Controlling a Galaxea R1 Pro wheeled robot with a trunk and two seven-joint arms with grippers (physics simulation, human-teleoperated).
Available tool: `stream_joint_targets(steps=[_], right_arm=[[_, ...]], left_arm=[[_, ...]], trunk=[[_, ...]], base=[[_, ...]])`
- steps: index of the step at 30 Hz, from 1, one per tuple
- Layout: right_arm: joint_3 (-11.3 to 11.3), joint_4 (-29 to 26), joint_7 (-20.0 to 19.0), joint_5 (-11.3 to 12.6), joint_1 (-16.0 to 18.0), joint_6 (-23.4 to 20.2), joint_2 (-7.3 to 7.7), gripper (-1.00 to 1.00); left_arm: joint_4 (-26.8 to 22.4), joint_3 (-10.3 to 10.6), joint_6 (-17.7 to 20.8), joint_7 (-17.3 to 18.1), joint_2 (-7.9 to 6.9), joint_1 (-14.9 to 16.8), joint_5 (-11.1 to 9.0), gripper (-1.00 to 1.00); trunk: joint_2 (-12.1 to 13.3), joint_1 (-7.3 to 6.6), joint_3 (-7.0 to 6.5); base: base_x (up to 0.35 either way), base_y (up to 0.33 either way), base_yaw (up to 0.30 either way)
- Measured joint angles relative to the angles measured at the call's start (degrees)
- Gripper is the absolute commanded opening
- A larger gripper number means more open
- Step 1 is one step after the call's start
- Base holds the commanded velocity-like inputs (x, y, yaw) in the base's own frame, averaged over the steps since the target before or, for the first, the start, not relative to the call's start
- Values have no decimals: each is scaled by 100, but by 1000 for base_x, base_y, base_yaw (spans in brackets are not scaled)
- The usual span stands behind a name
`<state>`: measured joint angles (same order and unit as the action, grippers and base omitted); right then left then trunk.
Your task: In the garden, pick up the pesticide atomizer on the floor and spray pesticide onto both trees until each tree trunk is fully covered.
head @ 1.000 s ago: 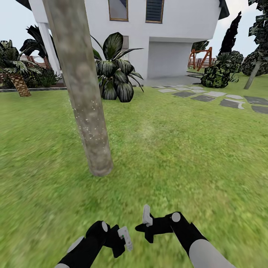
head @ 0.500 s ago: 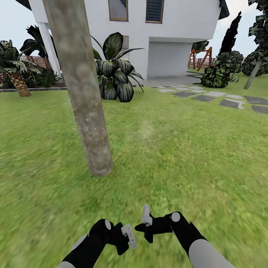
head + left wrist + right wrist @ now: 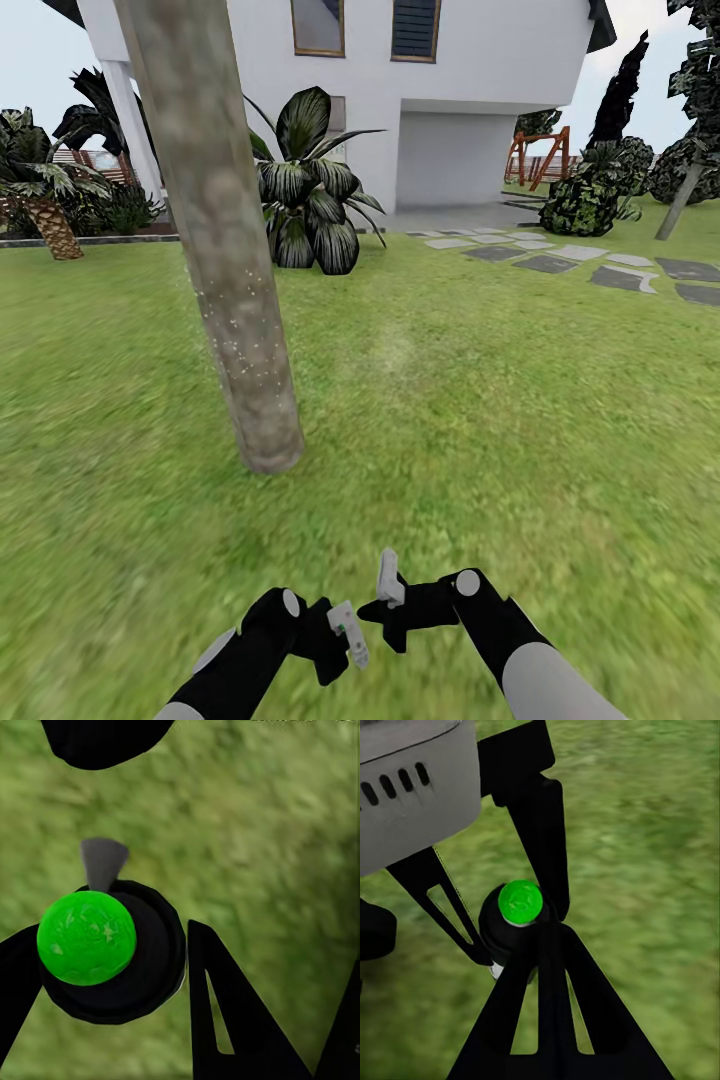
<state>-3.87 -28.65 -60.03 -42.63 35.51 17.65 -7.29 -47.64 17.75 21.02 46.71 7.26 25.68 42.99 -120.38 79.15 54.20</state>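
Left gripper [image 3: 385, 603] hangs low over the grass [image 3: 480, 420] with fingers closed round the green-capped pesticide atomizer [image 3: 520, 916], likely a light, rigid bottle best held at its dark neck; right gripper [image 3: 345, 632] alongside, fingers shut together; speckled tree trunk [image 3: 225, 270] ahead-left.

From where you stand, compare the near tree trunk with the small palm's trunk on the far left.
The tree trunk is thick, mottled grey-brown and runs out of the top of the head view; the palm trunk is short, brown and scaly, with fronds on top. White specks dot the tree trunk's lower part; I see none on the palm trunk. Both lean the same way.
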Motion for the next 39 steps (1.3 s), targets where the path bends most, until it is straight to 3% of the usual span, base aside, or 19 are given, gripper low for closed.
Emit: stream_joint_targets(steps=[13, 18, 39], right_arm=[[0, 3, 1, 0, 0, 2, 0, -100], [0, 8, 3, 0, -1, 2, 0, -100], [0, 9, 2, 0, 0, 2, 0, -100]], left_arm=[[20, -17, -71, 68, -16, -2, -72, -100], [10, -18, -80, 379, -8, -2, -75, -100], [-9, -17, -80, 259, 56, 13, -78, -100]], trunk=[[0, 0, 0], [0, 0, 0], [0, 0, 0]], base=[[0, 0, 0], [0, 0, 0], [0, 0, 0]])
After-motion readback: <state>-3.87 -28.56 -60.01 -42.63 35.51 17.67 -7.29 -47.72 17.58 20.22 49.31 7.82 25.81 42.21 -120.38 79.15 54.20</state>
